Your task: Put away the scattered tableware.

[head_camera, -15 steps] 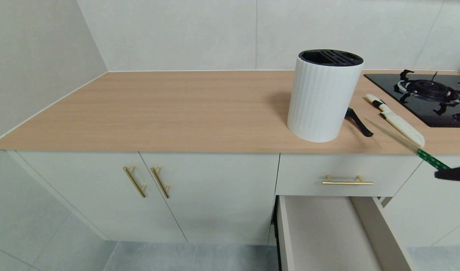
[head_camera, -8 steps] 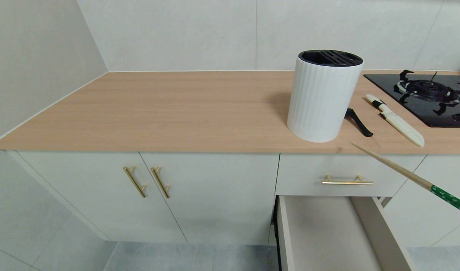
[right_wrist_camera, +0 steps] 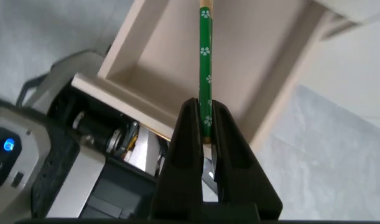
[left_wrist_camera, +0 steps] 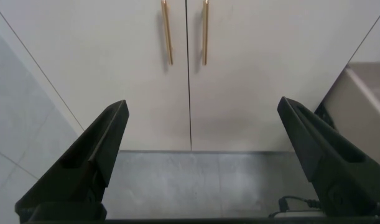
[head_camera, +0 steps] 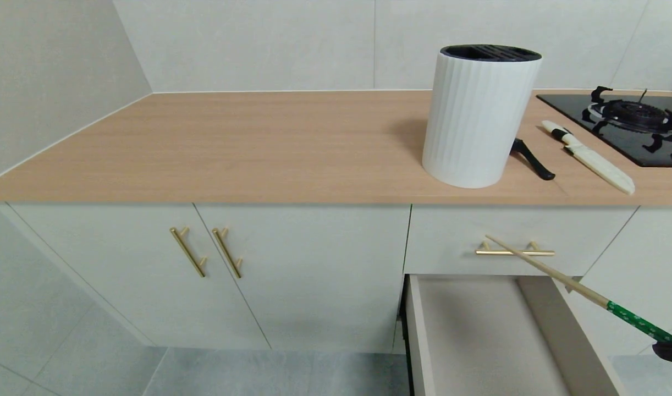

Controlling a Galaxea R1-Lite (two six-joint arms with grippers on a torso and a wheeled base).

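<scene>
Head view: right gripper (head_camera: 668, 347) has the chopstick (head_camera: 567, 280) slanting over the open drawer's (head_camera: 556, 330) right wall. A knife (head_camera: 589, 159) lies near the countertop's (head_camera: 259, 148) front right edge.

Left wrist: left gripper (left_wrist_camera: 202, 109) fingers spread wide, facing the cabinet doors (left_wrist_camera: 239, 81).

Right wrist: fingers clamped tight on the chopstick's green end, above the drawer.

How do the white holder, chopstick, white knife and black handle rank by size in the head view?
1. white holder
2. chopstick, nearer the camera, so unsure
3. white knife
4. black handle, partly hidden by the holder
</scene>
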